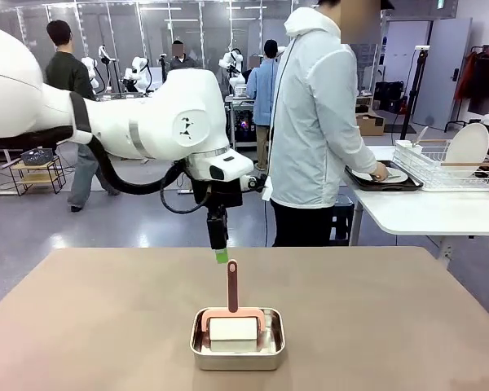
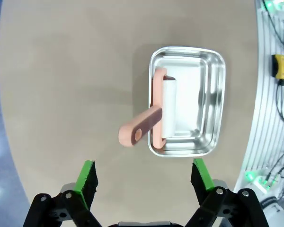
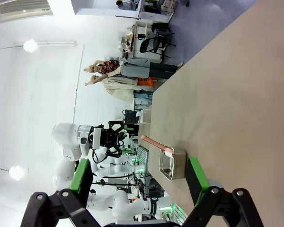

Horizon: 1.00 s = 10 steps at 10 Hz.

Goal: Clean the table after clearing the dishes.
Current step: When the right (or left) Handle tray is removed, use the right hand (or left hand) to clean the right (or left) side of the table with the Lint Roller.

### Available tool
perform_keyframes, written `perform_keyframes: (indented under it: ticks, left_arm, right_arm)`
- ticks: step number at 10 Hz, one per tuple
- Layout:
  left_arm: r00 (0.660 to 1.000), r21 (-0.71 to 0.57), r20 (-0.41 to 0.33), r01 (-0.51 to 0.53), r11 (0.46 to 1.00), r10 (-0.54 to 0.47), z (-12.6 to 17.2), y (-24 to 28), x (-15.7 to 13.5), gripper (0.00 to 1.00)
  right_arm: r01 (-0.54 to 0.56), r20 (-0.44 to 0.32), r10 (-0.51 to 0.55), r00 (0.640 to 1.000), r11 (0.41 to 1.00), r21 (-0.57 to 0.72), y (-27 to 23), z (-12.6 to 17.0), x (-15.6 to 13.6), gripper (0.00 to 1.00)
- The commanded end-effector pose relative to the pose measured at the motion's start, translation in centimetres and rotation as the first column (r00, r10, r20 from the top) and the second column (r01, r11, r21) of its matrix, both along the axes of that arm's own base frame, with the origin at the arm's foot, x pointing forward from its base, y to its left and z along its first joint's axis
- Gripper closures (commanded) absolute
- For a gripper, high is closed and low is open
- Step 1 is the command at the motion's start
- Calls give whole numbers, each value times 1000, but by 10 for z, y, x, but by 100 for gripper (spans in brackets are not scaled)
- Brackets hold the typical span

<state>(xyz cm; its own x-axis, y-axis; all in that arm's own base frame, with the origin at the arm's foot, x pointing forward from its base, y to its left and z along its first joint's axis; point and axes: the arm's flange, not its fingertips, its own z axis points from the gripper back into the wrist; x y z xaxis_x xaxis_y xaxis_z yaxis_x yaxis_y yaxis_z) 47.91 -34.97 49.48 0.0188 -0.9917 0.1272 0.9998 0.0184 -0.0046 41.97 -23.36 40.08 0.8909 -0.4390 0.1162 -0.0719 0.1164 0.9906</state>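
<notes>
On the brown surface (image 1: 391, 326) in front of you stands one container: a small steel pan (image 1: 237, 359), near the robot's edge. In it lies a white roller (image 1: 234, 330), drum down inside the pan and pink handle (image 1: 232, 285) rising over the far rim. The left wrist view shows the pan's polished floor bare beside the drum, so the roller looks to be its sole content.

The dishes are on the white side table (image 1: 424, 216) at the right. There a person (image 1: 310, 122) stands with a hand on a plate (image 1: 389, 174) that lies in a dark tray (image 1: 367, 183), while a second plate (image 1: 468, 147) stands on edge in a wire rack (image 1: 440, 167). Any knife or fork is too small to make out.

Judged from this, the clearing is done or all but done. The cleaning has not begun, since the roller sits in its pan with nothing gripping it. What is left for you is to take the handle, lift the roller out and run it over the surface.

Your left fingers (image 2: 86, 182) hang above the handle's far end, clear of it, spread wide with nothing between them. Your right fingers (image 3: 198, 172) are likewise spread wide and empty. They are well apart from the pan and look along the surface towards it.
</notes>
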Motion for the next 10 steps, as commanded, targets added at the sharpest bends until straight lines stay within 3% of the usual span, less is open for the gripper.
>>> perform_keyframes:
  ticks: [1, 4, 10]
  left_arm:
    - [997, 51, -70, 25, 998, -21, 1, -14, 14, 0]
    - [986, 71, -160, 61, 996, -49, -23, -22, 29, 0]
    - [981, 94, -191, 49, 994, -30, -61, -27, 32, 0]
  right_arm:
    - [-5, 7, 5, 1000, 1000, 1, 0, 3, -1, 0]
    - [-5, 7, 5, 1000, 1000, 1, 0, 3, -1, 0]
    - [-5, 7, 5, 1000, 1000, 1, 0, 3, -1, 0]
